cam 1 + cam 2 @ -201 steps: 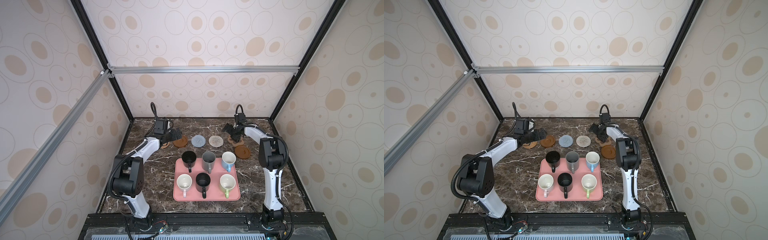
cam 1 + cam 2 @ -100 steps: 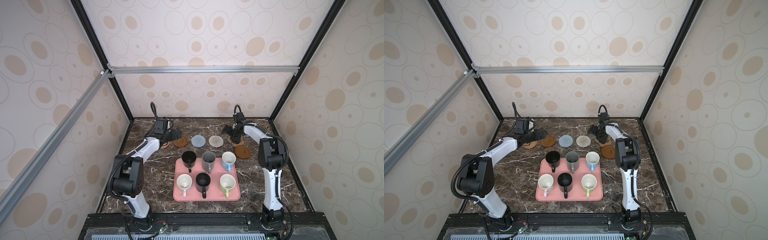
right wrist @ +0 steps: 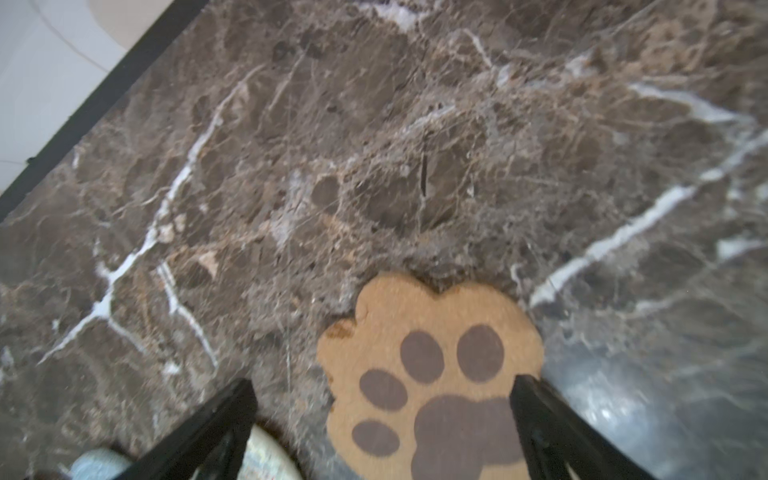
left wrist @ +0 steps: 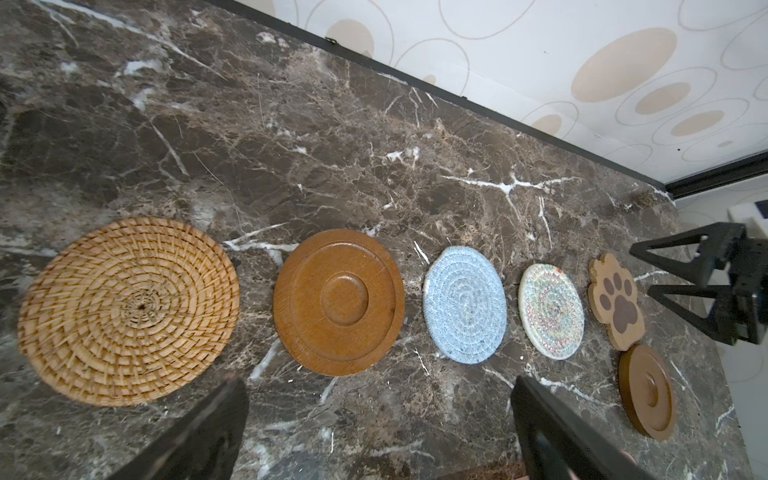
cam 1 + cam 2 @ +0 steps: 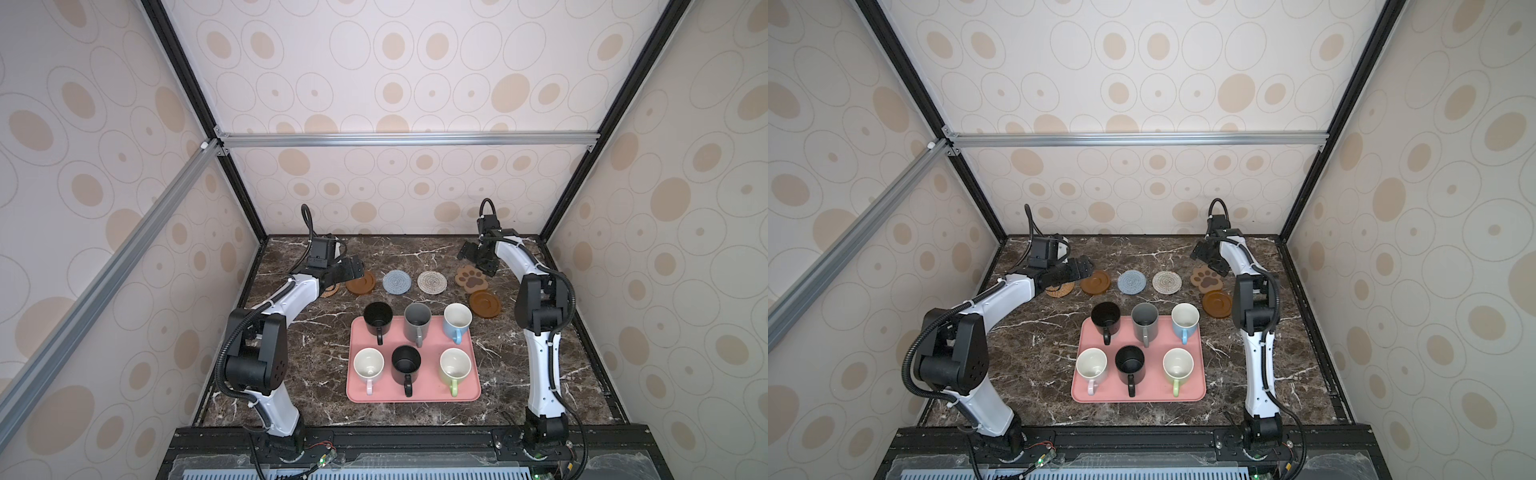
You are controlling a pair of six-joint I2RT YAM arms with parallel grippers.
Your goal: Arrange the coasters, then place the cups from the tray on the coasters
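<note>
Both the left tool (image 5: 352, 268) and the right tool (image 5: 478, 257) hang wide open and empty over the coaster row (image 5: 397, 281) along the far edge of the table (image 5: 498, 365), and the right one, close over the paw coaster (image 5: 471, 279), could shove it onto the stray brown disc (image 5: 485, 303) near the far-right corner of the tray (image 5: 469, 390).

White links (image 5: 291, 298), black joints (image 5: 257, 357), ribbed cables (image 5: 225, 357), black triangular right gripper (image 4: 640, 270).
</note>
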